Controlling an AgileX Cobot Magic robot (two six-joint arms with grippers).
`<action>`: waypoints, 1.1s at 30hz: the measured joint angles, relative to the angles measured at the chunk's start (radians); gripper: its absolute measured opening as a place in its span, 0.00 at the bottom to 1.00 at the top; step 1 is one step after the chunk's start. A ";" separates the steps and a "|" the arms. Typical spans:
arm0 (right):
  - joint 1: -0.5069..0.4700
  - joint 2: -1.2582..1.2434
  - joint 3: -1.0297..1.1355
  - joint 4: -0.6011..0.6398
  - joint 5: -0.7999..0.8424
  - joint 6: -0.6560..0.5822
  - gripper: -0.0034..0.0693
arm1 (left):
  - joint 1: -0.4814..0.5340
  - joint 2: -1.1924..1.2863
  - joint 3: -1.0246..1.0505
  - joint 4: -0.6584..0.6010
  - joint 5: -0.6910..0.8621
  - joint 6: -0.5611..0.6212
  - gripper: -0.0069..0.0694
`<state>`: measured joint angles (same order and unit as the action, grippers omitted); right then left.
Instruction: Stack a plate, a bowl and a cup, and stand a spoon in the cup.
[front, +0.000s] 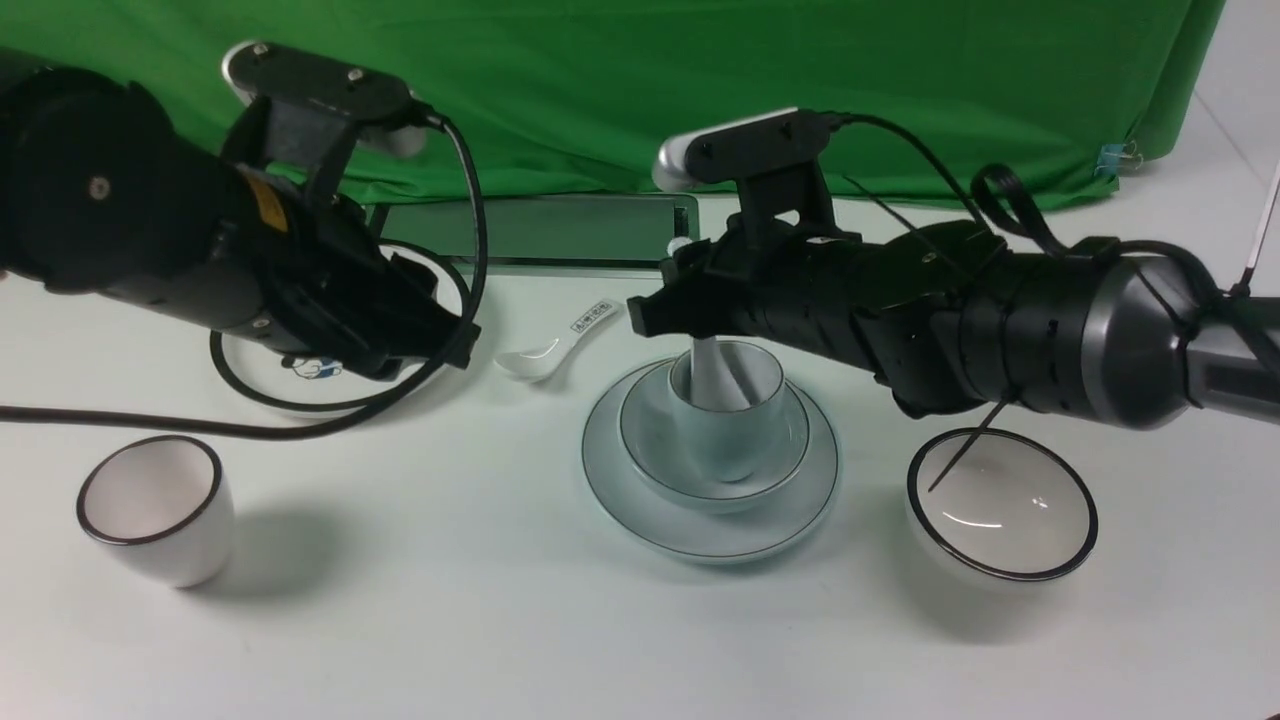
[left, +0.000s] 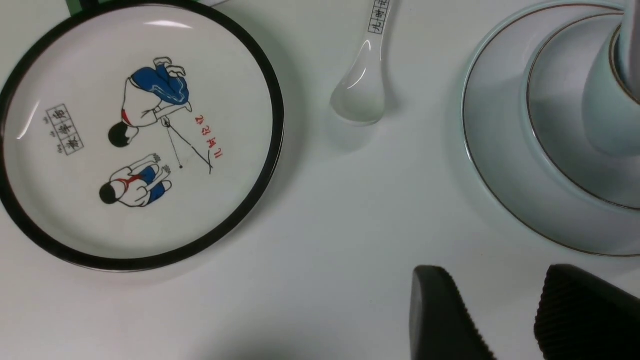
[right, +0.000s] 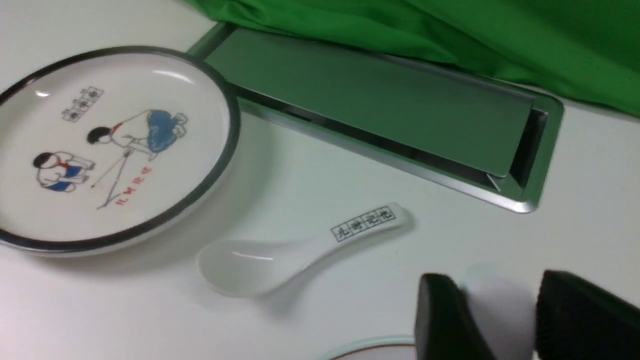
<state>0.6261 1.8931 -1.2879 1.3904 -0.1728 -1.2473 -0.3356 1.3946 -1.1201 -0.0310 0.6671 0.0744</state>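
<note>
R pincer (right: 492, 287) open, spoon (front: 711, 375) btwn tips

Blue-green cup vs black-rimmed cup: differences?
Blue-green cup has a thin rim line; black-rimmed cup a thick one. The blue-green cup sits in a bowl; the black-rimmed cup is on the table. The blue-green cup holds a spoon; the black-rimmed cup shows none. Neither has a handle showing.

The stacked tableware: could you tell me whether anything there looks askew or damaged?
Nothing stands out: the cup sits upright in the bowl, the bowl rests on the plate, and I see no chips or spills.
</note>
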 joint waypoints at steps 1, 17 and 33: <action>0.000 -0.010 0.000 0.000 0.017 -0.004 0.50 | 0.000 -0.001 0.000 0.000 0.003 0.000 0.41; 0.000 -0.423 0.000 -0.487 0.665 -0.191 0.06 | 0.000 -0.411 0.127 0.031 0.085 0.001 0.35; 0.000 -0.661 0.047 -0.871 0.972 0.268 0.06 | 0.000 -1.163 0.625 0.031 -0.074 -0.050 0.04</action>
<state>0.6261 1.2323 -1.2405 0.5197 0.7992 -0.9795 -0.3356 0.2312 -0.4953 0.0000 0.5934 0.0243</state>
